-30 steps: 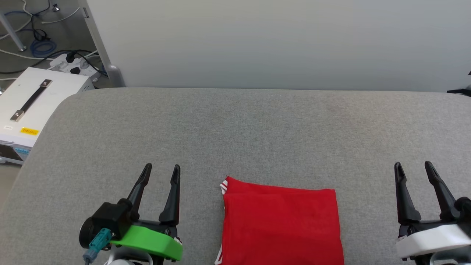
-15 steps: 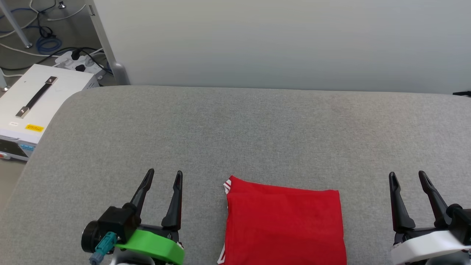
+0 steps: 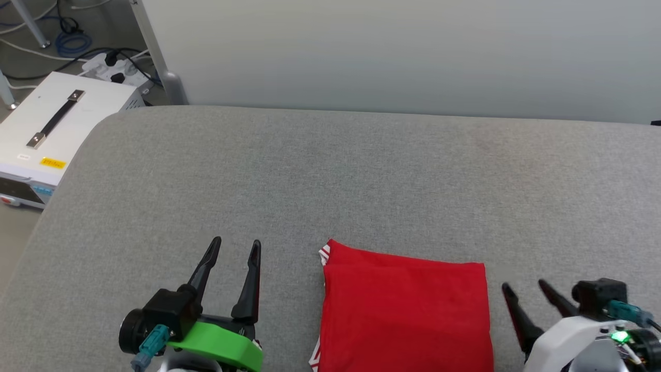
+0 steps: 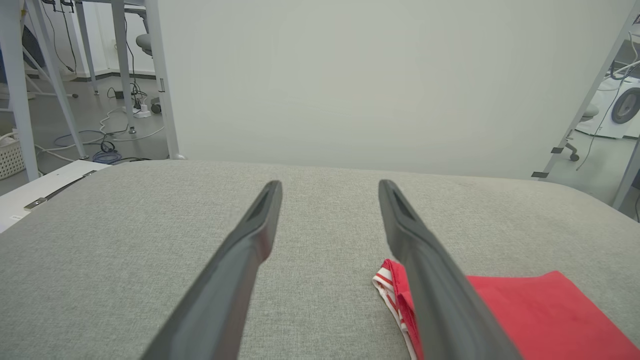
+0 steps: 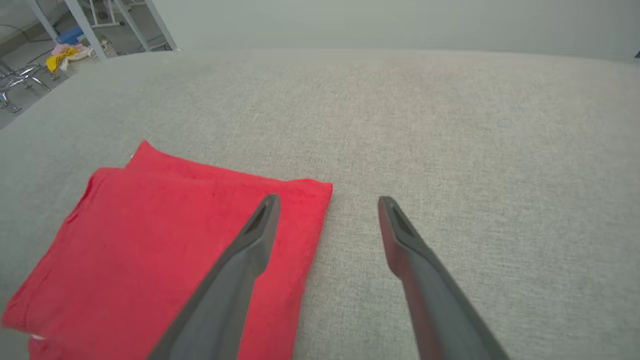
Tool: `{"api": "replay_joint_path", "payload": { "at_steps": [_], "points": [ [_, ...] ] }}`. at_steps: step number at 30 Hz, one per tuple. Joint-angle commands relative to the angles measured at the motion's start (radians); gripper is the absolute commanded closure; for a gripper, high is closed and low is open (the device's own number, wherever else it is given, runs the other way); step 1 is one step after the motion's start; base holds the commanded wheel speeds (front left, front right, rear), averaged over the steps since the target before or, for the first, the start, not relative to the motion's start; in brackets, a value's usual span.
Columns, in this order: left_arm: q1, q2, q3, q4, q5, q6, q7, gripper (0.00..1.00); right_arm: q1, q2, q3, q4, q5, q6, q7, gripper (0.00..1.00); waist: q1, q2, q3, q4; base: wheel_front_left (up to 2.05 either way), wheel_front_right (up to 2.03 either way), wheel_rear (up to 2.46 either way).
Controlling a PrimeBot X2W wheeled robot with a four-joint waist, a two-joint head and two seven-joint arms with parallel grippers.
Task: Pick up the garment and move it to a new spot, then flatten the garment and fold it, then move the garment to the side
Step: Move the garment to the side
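The garment (image 3: 405, 315) lies folded on the grey table (image 3: 330, 170) between spread jaws, white box (image 3: 57, 129) off left.

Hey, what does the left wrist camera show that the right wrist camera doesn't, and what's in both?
Left wrist view: the left gripper, fingers apart; the garment with its red-white striped trim showing; a white box with a handle; floor cables.
Right wrist view: the right gripper, fingers apart, one finger crossing in front of the garment's edge; yellow and pink items on the floor.
Both: the folded red garment lying flat on the grey padded surface, with the pale wall behind.
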State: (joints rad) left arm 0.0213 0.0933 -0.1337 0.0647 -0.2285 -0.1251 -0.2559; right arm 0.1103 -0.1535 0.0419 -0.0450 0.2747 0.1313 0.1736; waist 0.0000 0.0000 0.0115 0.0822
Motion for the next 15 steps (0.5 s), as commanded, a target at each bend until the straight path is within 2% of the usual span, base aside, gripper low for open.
{"api": "replay_joint_path", "payload": {
  "at_steps": [1,4,7,15],
  "points": [
    [-0.012,-0.005,-0.003,0.004,0.006,-0.005,-0.006,0.00,-0.010,0.006,0.006,0.005,0.015,-0.001,0.065,0.00,0.0000,0.0000,0.016,0.010,0.00,0.00,0.00],
    [-0.025,-0.005,-0.010,0.007,0.005,-0.005,-0.006,0.00,-0.015,0.039,-0.007,0.016,0.043,-0.001,0.220,0.00,0.0000,0.0000,0.036,0.020,0.00,0.00,0.00],
    [-0.034,-0.005,-0.021,0.012,0.002,-0.005,-0.006,0.00,-0.024,0.060,-0.015,0.025,0.018,-0.001,0.326,0.00,0.0000,0.0000,0.053,0.032,0.00,0.00,0.00],
    [-0.061,-0.006,-0.037,0.017,-0.001,-0.005,-0.006,0.00,-0.059,0.097,-0.052,0.071,-0.024,-0.001,0.440,0.00,0.0000,0.0000,0.094,0.064,0.00,0.00,0.00]
  ]
}}
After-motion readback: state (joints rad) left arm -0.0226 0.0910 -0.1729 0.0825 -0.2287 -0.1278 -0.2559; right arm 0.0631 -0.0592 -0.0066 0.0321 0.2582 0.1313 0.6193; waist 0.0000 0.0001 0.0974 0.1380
